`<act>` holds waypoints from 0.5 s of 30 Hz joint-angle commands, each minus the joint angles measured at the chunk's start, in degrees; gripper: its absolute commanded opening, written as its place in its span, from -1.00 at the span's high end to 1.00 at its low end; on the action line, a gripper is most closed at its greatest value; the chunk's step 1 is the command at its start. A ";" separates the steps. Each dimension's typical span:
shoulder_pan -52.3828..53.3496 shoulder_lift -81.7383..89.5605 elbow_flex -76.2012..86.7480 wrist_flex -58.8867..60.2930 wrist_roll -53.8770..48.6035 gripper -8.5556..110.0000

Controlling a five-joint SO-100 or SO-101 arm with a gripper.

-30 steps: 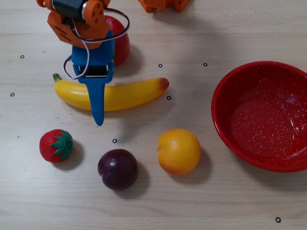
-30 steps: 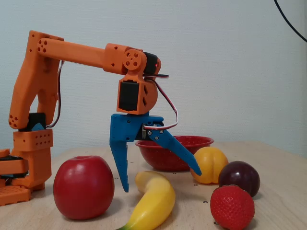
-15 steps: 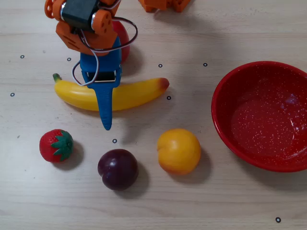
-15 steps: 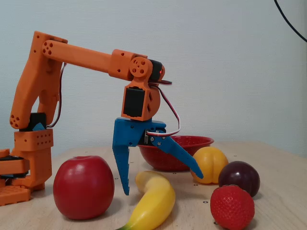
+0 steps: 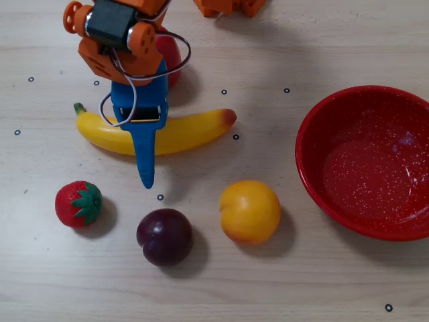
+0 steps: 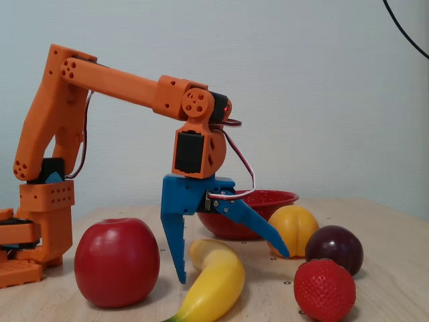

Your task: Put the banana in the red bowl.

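The yellow banana lies flat on the table left of centre in the overhead view, green stem to the left and reddish end to the right. My blue gripper hangs open over its middle, one finger on each side. The fixed view shows the gripper straddling the banana, with one finger nearly vertical beside the apple and the other angled out toward the far fruits; both tips are just above the table. The red bowl sits empty at the right edge, and in the fixed view the red bowl lies behind the gripper.
A red apple sits just behind the banana, under the arm. A strawberry, a dark plum and a round yellow-orange fruit lie in front of it. The orange arm base stands at the left of the fixed view.
The gripper has come down lower over the banana and shifted slightly along it, still open. The banana and the other fruits have not moved.
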 commanded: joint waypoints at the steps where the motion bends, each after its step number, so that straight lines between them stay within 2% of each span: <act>1: -0.44 3.08 -1.58 -1.23 1.14 -0.09; 15: -0.62 2.64 2.11 -6.68 2.46 -0.05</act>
